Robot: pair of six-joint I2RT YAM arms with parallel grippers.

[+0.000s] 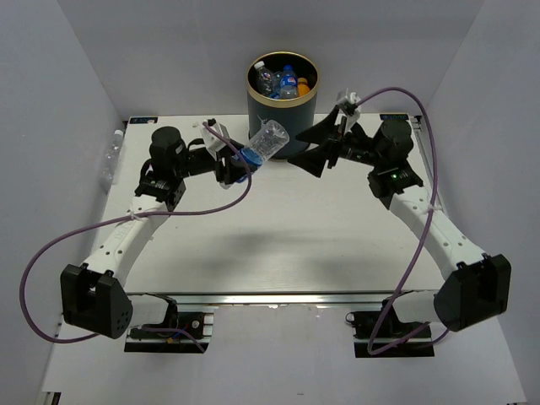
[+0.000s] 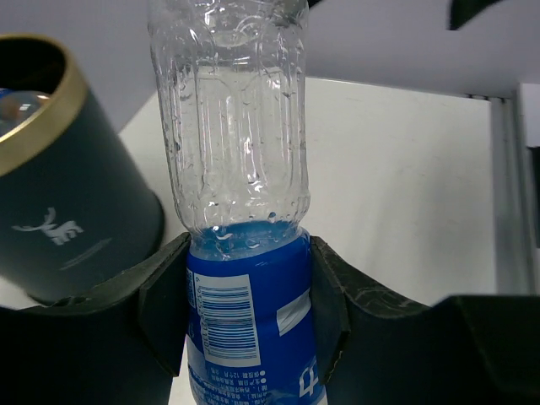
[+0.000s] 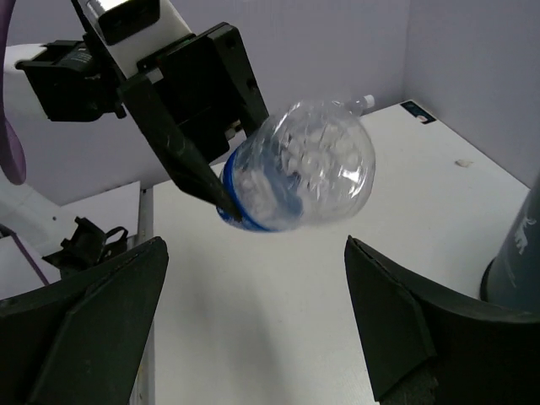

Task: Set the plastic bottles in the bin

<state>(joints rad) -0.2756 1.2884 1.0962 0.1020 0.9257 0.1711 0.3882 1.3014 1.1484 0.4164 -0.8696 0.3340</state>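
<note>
Left wrist crops both ends of the bottle (image 2: pixel 236 152); bin (image 2: pixel 80 198) partly cropped.

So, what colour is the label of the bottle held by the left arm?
Blue label with a white barcode panel; clearest in the left wrist view.

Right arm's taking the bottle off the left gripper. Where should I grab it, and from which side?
Probably the clear ribbed body of the bottle, beyond the blue label that the left gripper clamps. Come in from the base end, which points at the open right gripper, fingers straddling its width.
</note>
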